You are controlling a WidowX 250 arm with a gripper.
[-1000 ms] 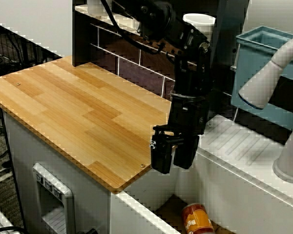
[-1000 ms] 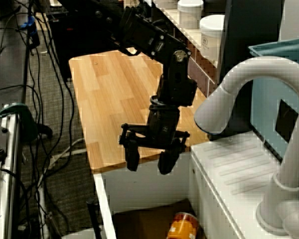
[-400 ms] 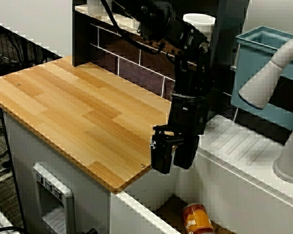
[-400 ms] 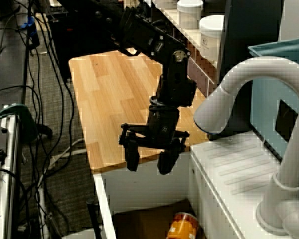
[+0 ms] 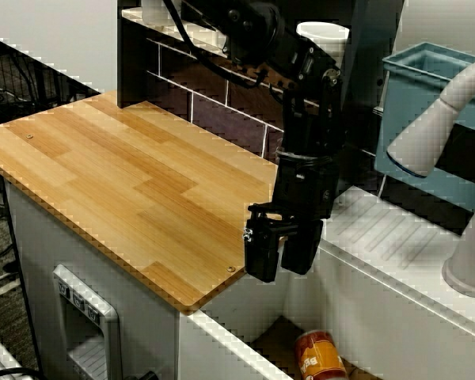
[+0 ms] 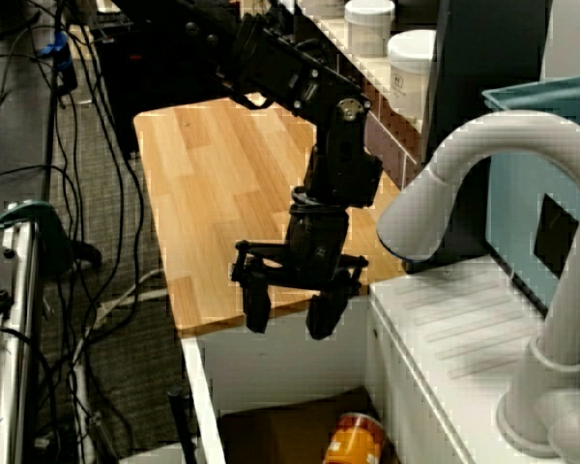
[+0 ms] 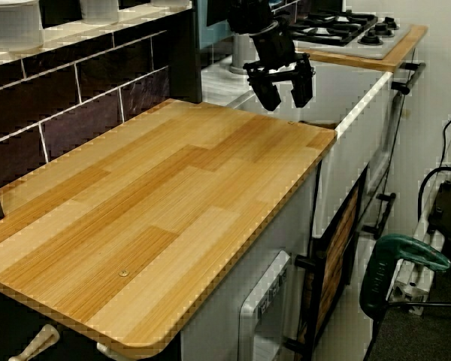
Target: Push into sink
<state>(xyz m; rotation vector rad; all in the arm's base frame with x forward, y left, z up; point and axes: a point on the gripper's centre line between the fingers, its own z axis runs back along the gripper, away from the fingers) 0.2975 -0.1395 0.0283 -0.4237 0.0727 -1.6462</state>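
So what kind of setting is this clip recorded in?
Most likely a mock or toy kitchen set up in a lab: a wooden countertop beside a white sink with a faucet, a gas hob further along, and loose cables on the floor. The gripper hangs open over the sink.

Light striped wooden counter (image 5: pixel 127 182), black gripper (image 6: pixel 288 309), orange can (image 5: pixel 318 356) on the white-walled sink's (image 5: pixel 245 326) brown floor.

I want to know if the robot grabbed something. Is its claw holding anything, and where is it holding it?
Nothing. The gripper hangs open and empty above the sink. The orange can lies down on the sink floor, untouched.
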